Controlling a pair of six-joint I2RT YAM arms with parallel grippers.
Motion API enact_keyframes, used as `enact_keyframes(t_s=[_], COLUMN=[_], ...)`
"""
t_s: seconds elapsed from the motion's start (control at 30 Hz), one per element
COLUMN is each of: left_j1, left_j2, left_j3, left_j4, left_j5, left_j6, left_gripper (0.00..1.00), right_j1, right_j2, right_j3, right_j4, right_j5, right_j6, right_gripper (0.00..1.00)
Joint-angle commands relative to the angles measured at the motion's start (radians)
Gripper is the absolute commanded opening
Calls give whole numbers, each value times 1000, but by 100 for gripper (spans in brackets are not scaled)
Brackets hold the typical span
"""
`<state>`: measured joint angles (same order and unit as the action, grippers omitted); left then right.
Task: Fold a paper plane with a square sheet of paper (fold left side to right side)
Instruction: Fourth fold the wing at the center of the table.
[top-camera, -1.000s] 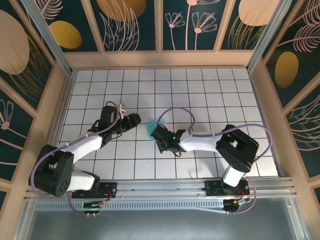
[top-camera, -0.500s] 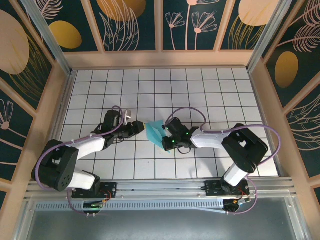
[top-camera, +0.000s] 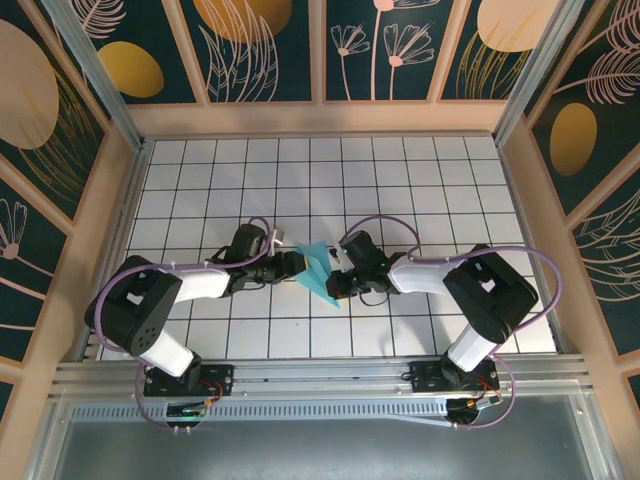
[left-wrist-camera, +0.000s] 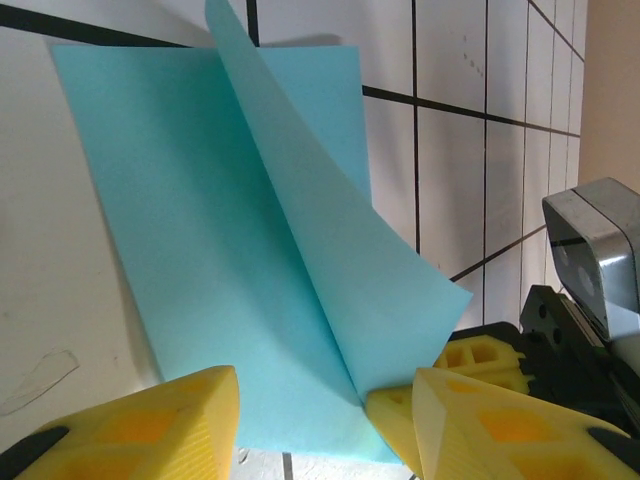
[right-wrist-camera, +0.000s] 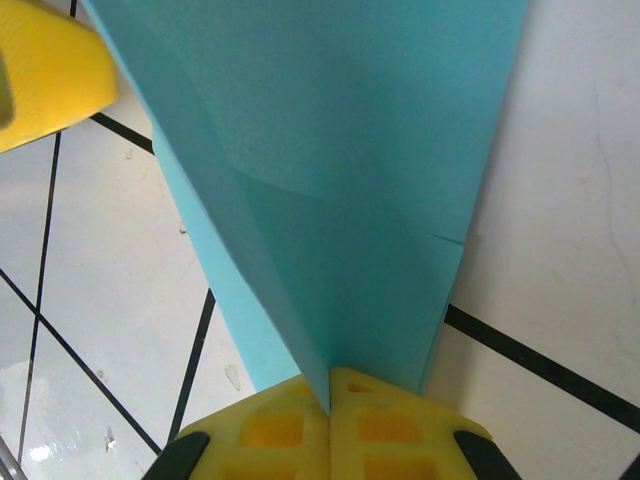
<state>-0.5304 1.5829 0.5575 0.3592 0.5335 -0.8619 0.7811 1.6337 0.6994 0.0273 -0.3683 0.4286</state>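
The turquoise sheet of paper (top-camera: 318, 272) lies creased on the grid table between both grippers. One flap stands up from the flat layer (left-wrist-camera: 230, 280). My right gripper (top-camera: 336, 281) is shut on the near end of that raised flap (right-wrist-camera: 340, 200), its yellow fingertips (right-wrist-camera: 330, 385) pressed together on the crease. My left gripper (top-camera: 292, 266) is at the paper's left edge, open (left-wrist-camera: 328, 388). Its fingers (left-wrist-camera: 160, 425) straddle the flat layer without pinching it. The right gripper's body (left-wrist-camera: 590, 290) shows beside the flap in the left wrist view.
The white grid table (top-camera: 400, 170) is boxed in by wooden walls on three sides. An aluminium rail (top-camera: 320, 375) with the arm bases runs along the near edge. Purple cables loop over both arms.
The left gripper has slid right and down to the paper's left edge. The right gripper has stayed almost in place, still holding the flap.
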Motion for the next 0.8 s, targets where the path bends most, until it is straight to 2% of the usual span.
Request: enact_keyframes(t_s=[0.0,0.37,0.77], left_j1=[-13,-47,-54], left_j2=[30,111,163], left_j3=[44,108,165], left_j4=[33,1,-126], left_j5=[-12,-32,-100], left_j6=[-17,-14,21], left_gripper=[49,48,46], right_j1=[-4,-4,-5], right_j2=[17,35,32], right_j3=[-9,-5,-5], right_j4=[18,16,20], right_j5=[-22,-37,-54], right_j6=[15,18,20], right_gripper=[0,0,2])
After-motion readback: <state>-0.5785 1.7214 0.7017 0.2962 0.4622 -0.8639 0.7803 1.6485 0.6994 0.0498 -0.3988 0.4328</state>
